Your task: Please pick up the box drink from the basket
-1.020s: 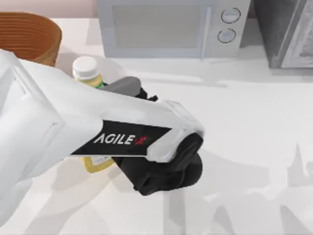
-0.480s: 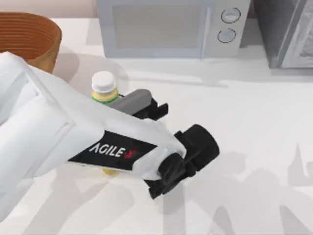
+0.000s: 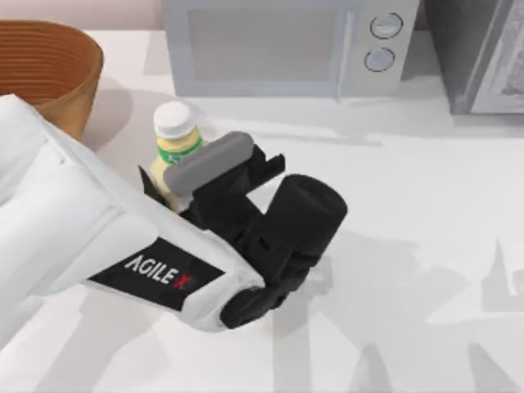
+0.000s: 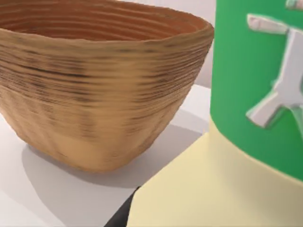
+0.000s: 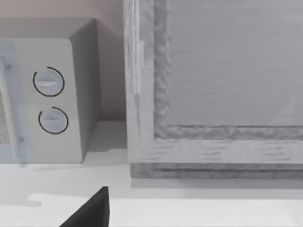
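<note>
The box drink (image 3: 177, 141), pale yellow with a white cap and green neck band, stands upright outside the basket (image 3: 49, 61), just to its right. My left gripper (image 3: 170, 172) is shut on the drink's body, with one dark finger (image 3: 148, 182) showing on the basket side. In the left wrist view the box drink (image 4: 222, 184) looms close, with the woven basket (image 4: 94, 94) on the table behind it. Whether the drink touches the table is hidden by the arm. A dark part of my right gripper (image 5: 90, 212) shows low in the right wrist view, facing the microwave.
A white microwave (image 3: 278, 45) stands along the back of the table, with a grey cabinet (image 3: 483, 57) at the back right. My left arm (image 3: 74, 237) covers the table's left front. Bare white tabletop (image 3: 426, 229) spreads to the right.
My left gripper has carried the box drink to the right, away from the basket. The wrist has turned, and the drink now stands more upright.
</note>
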